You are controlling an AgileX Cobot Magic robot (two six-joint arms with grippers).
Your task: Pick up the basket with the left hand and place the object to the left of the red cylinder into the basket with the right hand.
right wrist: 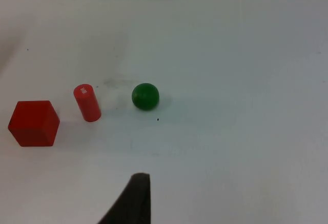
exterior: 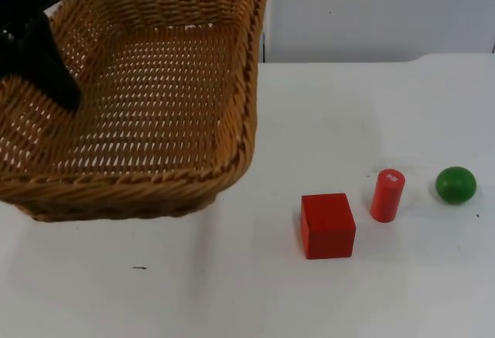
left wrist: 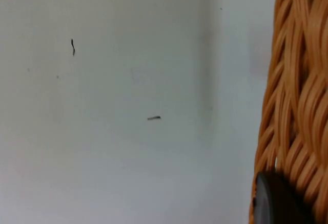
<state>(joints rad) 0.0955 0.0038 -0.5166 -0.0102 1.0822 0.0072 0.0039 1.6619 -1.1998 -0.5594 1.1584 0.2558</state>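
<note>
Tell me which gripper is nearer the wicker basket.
Left. The left gripper grips the wicker basket at its rim; the right gripper hovers away from the red cube.

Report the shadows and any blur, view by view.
Top view: the wicker basket casts a soft shadow on the white table; the red cube looks sharp. Left wrist view: basket rim slightly soft. Right wrist view: faint shadow beside the green ball.
</note>
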